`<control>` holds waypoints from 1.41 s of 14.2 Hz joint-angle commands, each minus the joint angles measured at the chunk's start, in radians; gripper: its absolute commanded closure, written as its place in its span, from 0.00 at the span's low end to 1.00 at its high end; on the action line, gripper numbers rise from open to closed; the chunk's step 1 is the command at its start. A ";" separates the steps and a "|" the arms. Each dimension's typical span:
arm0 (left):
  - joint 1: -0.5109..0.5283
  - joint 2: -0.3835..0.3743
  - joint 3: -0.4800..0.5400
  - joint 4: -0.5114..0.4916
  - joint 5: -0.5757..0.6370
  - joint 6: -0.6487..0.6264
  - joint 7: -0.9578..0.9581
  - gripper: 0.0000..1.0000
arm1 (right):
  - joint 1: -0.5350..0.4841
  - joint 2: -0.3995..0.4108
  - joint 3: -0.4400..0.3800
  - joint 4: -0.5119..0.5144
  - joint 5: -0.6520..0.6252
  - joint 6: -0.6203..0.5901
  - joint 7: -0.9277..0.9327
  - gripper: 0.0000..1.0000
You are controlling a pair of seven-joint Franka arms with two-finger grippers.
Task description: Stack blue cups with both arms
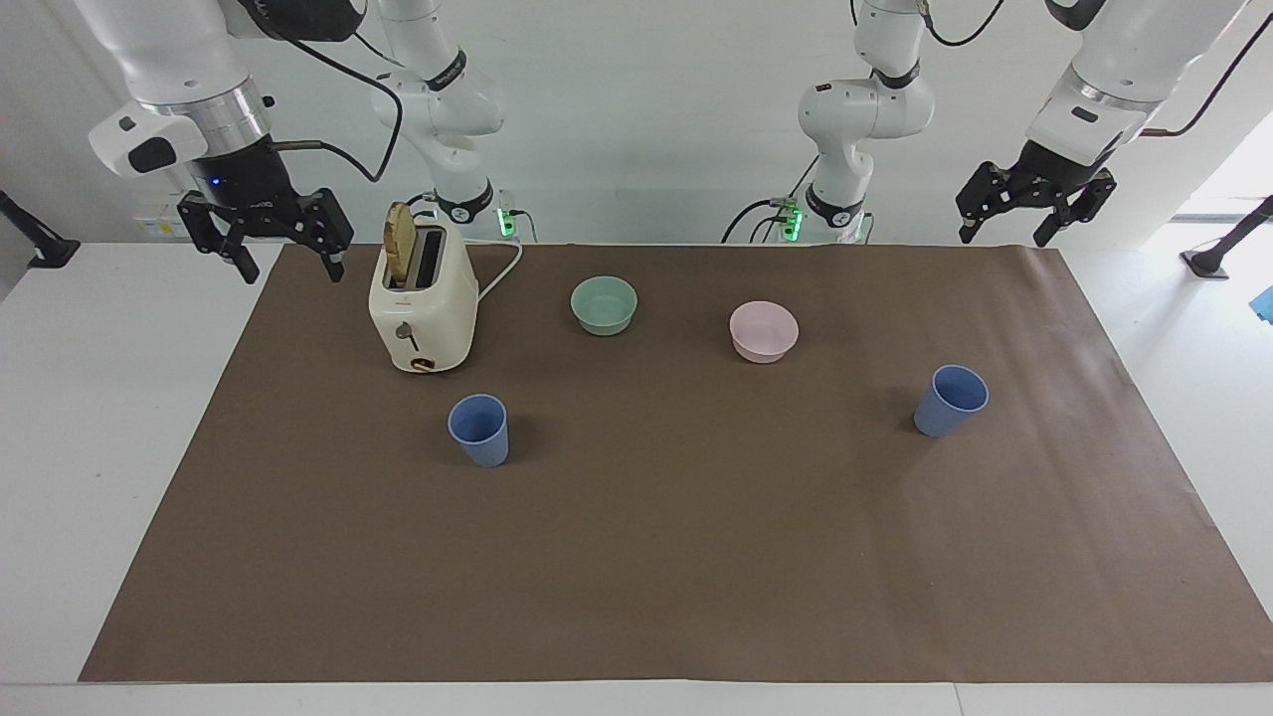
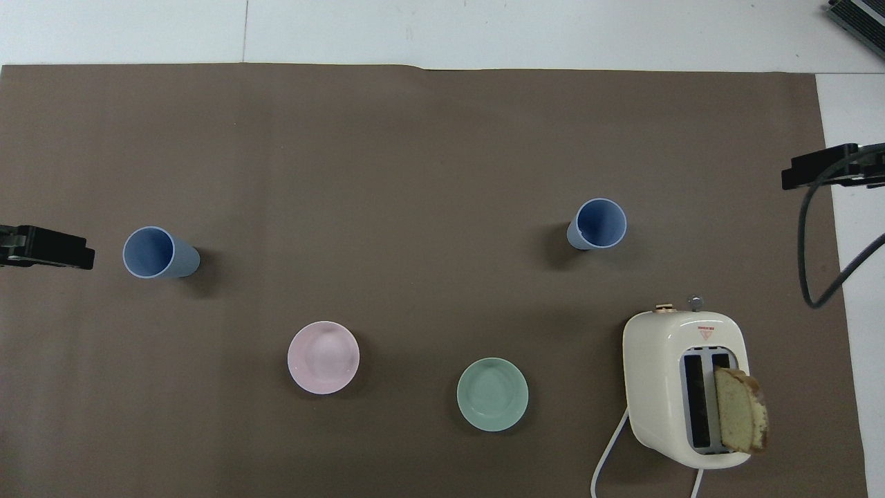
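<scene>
Facing view: your left gripper [image 1: 1029, 221] and right gripper [image 1: 267, 249] hang over the bench's robot-side corners, jaws spread wide, empty; both blue cups [image 1: 478, 430] [image 1: 950, 400] stand mid-bench, well apart.

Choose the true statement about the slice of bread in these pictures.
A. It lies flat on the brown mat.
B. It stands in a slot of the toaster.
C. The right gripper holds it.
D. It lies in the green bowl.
B: the slice of bread stands upright, sticking out of one slot of the toaster, the slot toward the right arm's end of the table.
</scene>
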 commanded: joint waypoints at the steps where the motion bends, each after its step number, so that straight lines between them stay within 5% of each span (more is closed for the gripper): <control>1: -0.011 -0.031 0.012 -0.033 -0.012 0.003 -0.004 0.00 | -0.010 -0.022 0.004 -0.025 0.020 -0.004 -0.008 0.00; 12: 0.090 0.008 0.015 -0.113 -0.012 0.142 -0.007 0.00 | -0.010 -0.022 0.003 -0.025 0.020 -0.004 -0.008 0.00; 20: 0.164 0.082 0.015 -0.334 -0.012 0.417 -0.110 0.00 | -0.010 -0.022 0.004 -0.025 0.020 -0.004 -0.008 0.00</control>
